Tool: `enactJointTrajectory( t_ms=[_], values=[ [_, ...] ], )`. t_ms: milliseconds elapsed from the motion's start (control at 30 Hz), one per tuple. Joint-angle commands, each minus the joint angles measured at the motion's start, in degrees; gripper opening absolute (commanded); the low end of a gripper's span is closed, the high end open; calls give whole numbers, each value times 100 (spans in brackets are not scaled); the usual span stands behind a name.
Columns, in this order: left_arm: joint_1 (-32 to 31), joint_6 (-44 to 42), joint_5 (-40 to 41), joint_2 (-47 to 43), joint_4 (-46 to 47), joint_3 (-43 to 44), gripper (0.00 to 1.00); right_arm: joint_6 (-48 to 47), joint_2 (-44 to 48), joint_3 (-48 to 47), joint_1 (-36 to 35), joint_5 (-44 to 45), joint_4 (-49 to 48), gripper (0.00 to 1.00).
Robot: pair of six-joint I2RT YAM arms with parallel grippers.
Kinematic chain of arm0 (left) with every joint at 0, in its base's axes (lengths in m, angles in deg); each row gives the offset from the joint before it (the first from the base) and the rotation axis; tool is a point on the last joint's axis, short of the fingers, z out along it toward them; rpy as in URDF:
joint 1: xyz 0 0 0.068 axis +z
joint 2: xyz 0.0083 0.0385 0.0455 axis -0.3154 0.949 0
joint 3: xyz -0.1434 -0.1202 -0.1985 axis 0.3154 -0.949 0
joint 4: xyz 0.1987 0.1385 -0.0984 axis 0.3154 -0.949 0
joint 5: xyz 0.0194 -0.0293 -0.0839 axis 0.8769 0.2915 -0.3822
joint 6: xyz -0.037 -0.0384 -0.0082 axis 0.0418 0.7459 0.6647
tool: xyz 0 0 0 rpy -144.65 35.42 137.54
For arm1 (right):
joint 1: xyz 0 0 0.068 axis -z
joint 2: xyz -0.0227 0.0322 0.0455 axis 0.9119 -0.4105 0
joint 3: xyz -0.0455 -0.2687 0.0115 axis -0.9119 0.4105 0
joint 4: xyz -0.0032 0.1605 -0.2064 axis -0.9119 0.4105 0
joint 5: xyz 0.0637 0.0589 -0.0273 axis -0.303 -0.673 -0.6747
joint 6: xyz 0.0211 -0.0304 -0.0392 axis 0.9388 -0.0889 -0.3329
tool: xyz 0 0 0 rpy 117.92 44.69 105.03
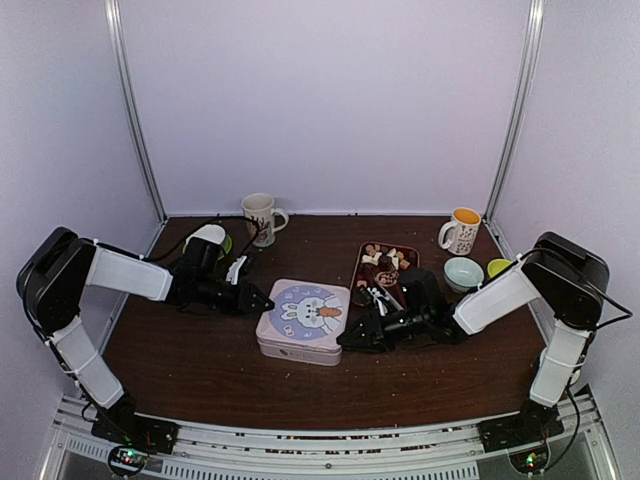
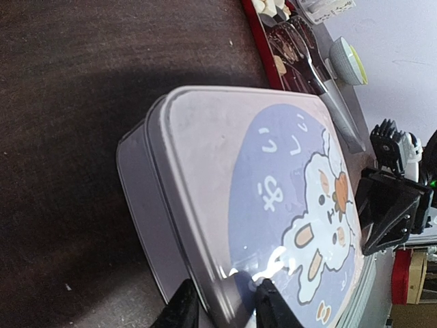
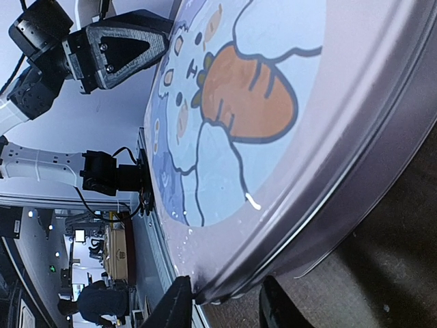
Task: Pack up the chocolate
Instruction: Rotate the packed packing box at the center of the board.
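The chocolate [image 1: 385,260] lies as small brown and cream pieces in a red tray [image 1: 361,262] right of centre; a few pieces [image 2: 270,7] show at the top of the left wrist view. A closed pale tin [image 1: 300,322] with a bunny-and-carrot lid sits mid-table. My left gripper [image 1: 262,298] [image 2: 229,307] straddles the tin's left lid rim, one finger on the side and one on top. My right gripper [image 1: 348,340] [image 3: 225,304] straddles the tin's right rim, one finger touching the lid and a small gap at the other.
White tongs [image 1: 380,297] lie at the tray's near end. A patterned mug [image 1: 262,215] stands at the back, a yellow-filled mug [image 1: 462,230] at back right, with a pale bowl [image 1: 463,272] and a green bowl [image 1: 497,267] beside it.
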Motion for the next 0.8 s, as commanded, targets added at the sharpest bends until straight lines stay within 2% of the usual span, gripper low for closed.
enactJointTrajectory(
  t_ms=[0, 433, 567, 667, 767],
  values=[
    [-98, -144, -107, 137, -149, -256, 31, -221, -207, 241, -114, 27, 181, 34],
    [-154, -79, -109, 267, 52, -368, 31, -445, -6, 352, -360, 212, 692, 31],
    [-158, -89, -108, 319, 46, -102, 31, -726, 414, 268, -533, 310, 1309, 30],
    [-154, -119, -136, 459, 38, 113, 31, -860, 860, 226, -549, 459, 1581, 33],
    [-154, -125, -43, 503, 63, 229, 31, -1177, 1253, 77, -254, 715, 2096, 39]
  ],
)
